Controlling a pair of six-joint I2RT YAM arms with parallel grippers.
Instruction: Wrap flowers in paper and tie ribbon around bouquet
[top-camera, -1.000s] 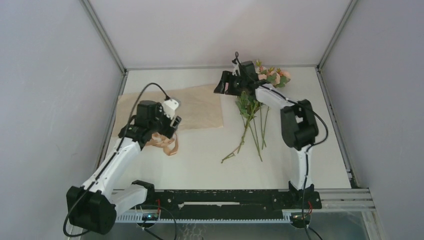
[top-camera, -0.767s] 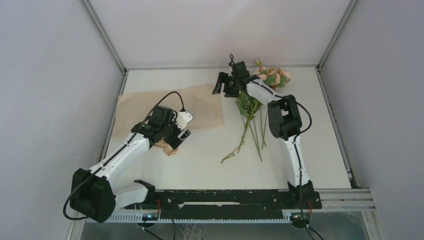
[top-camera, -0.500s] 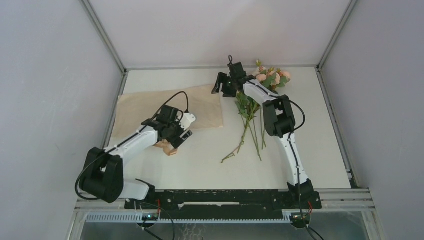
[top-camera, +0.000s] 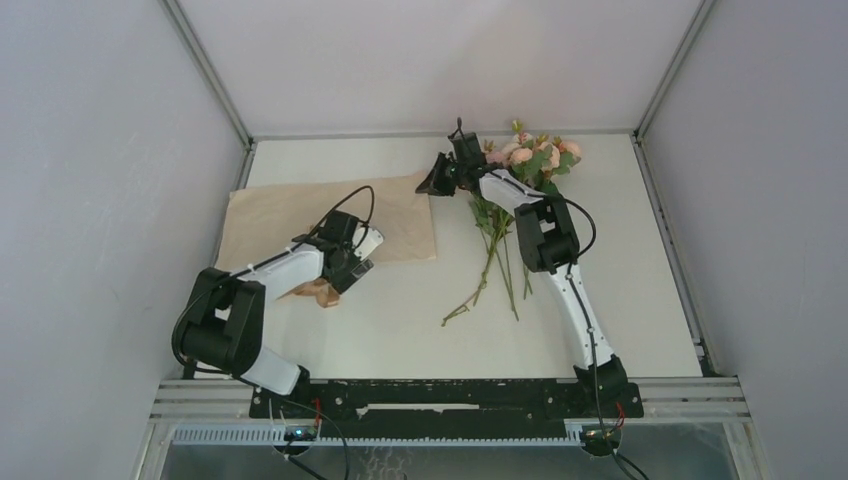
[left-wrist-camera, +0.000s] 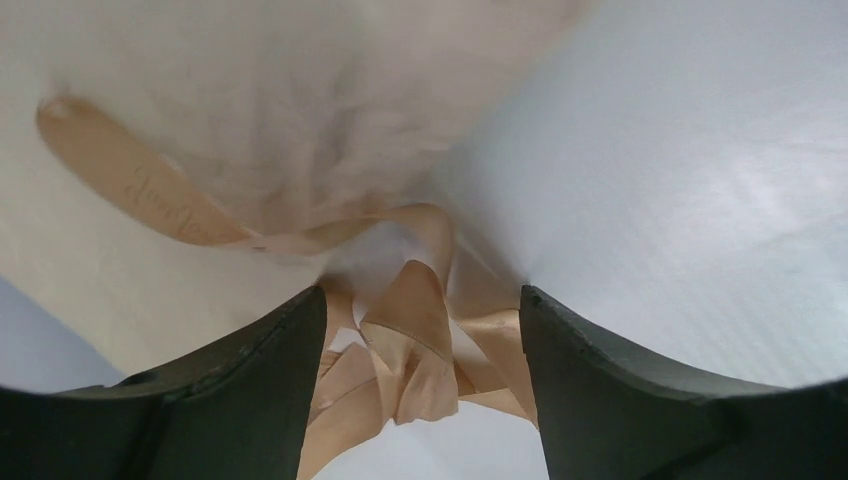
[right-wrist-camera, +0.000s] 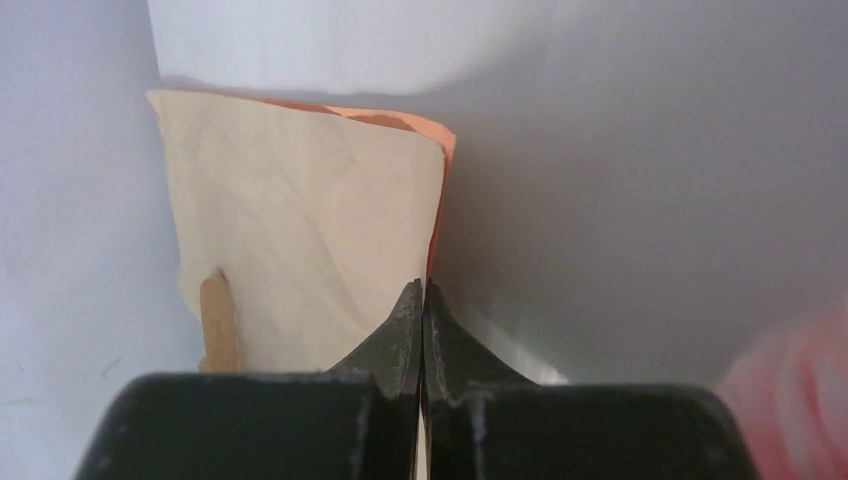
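From above: touches the far right corner of the paper (top-camera: 300, 215) with the right gripper (top-camera: 430, 185), just beside the flowers (top-camera: 520, 160), which lie at the back of the table (top-camera: 600, 300). Hovers with the left gripper (top-camera: 352, 266) over the ribbon (top-camera: 320, 293) at the paper's near edge.

On the left wrist: holds black fingers (left-wrist-camera: 250, 400) wide apart on either side of the crumpled ribbon, not closed on it.

On the right wrist: pinches the paper's edge between fully closed tips.
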